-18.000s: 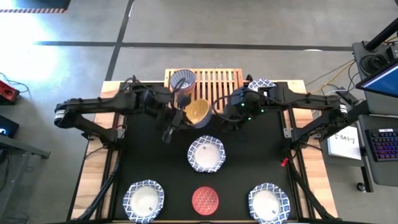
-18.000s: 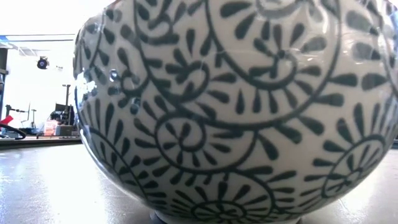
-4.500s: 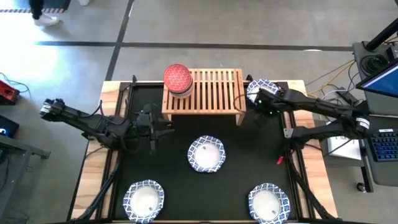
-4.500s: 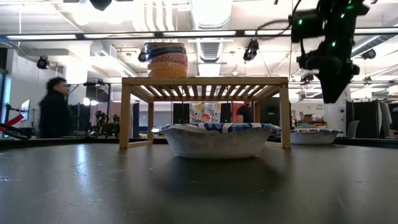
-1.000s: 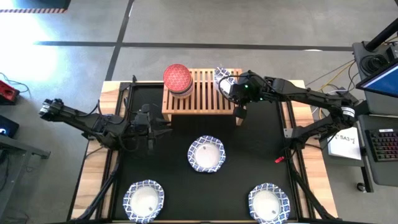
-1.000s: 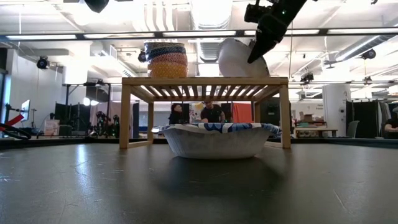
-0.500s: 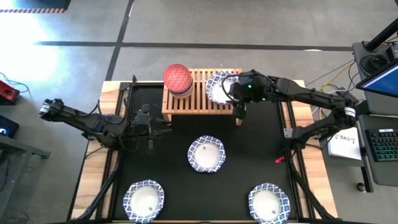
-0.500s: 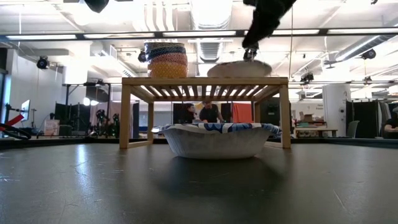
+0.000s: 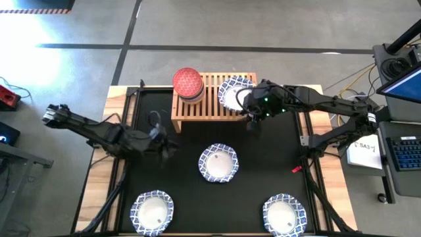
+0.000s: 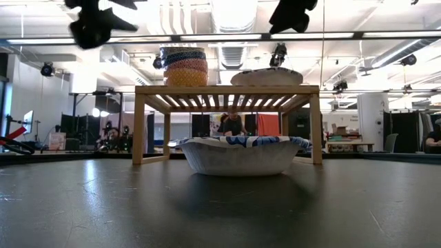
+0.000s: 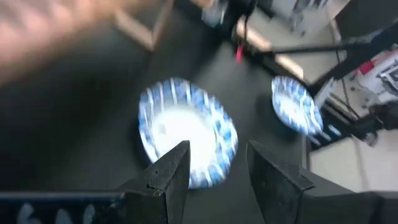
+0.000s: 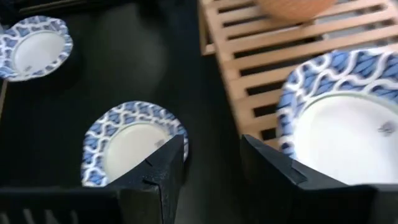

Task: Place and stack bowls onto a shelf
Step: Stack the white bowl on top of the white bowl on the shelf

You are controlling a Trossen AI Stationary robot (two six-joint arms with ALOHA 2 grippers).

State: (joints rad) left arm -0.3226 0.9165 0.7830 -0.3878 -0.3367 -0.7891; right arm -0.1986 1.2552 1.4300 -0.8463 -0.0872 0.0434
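On the light-wood shelf (image 9: 214, 99) a stack of small bowls (image 9: 187, 83), red on top, stands at the left end. A wide white bowl with a blue rim (image 9: 235, 93) rests flat on the slats at the right end (image 10: 266, 76). Three more wide bowls sit on the black mat: centre (image 9: 218, 162), near left (image 9: 152, 212), near right (image 9: 284, 214). My right gripper (image 12: 214, 165) is open above the shelf's near right corner (image 9: 252, 122). My left gripper (image 11: 214, 168) is open over the mat left of the centre bowl (image 9: 166, 146), facing it (image 11: 186, 137).
The black mat (image 9: 164, 178) has bare room between the bowls and under the shelf. The table's wooden edges (image 9: 99, 191) run along both sides. A small red object (image 9: 294, 170) lies at the mat's right edge. People stand in the room beyond (image 10: 233, 124).
My right gripper has let go of the wide white bowl, which was tilted on edge over the shelf and now lies flat on the slats. The gripper has risen and drawn back toward the near right. My left gripper has sunk a little and rolled.
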